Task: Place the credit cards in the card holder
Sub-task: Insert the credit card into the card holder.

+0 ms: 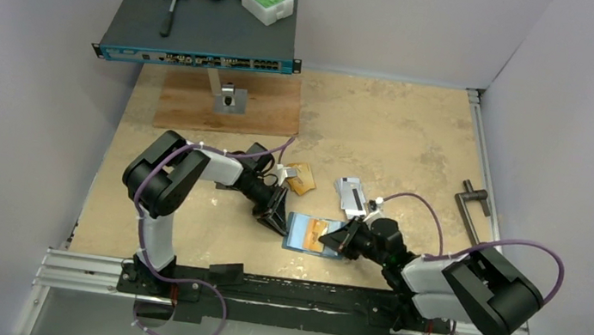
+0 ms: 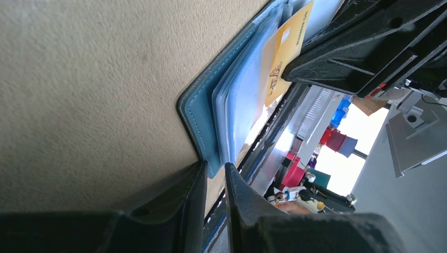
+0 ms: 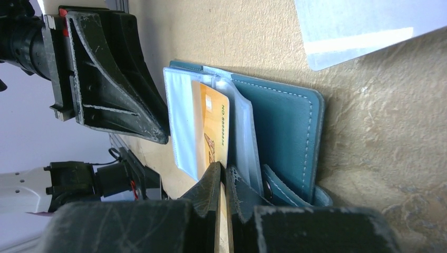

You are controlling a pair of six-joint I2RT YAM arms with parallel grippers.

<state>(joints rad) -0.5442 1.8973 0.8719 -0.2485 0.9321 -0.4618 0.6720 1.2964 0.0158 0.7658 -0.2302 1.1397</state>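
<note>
The teal-blue card holder [image 1: 302, 231] lies open on the table between both grippers; it also shows in the left wrist view [image 2: 203, 105] and the right wrist view [image 3: 284, 126]. My right gripper [image 1: 339, 241] [image 3: 224, 171] is shut on an orange-gold card [image 3: 213, 124] that stands partly inside a pale pocket; the card also shows in the left wrist view [image 2: 287, 47]. My left gripper [image 1: 280, 215] [image 2: 215, 166] is closed on the holder's left corner. Another orange-gold card [image 1: 302, 178] and a silver-grey card [image 1: 352, 194] [image 3: 363, 26] lie on the table beyond the holder.
A network switch [image 1: 200, 20] on a stand at the back left carries a hammer, pliers and a white box. A wooden board [image 1: 228, 105] lies under it. A dark metal handle [image 1: 472, 204] lies at the right. An aluminium rail [image 1: 286, 292] runs along the near edge.
</note>
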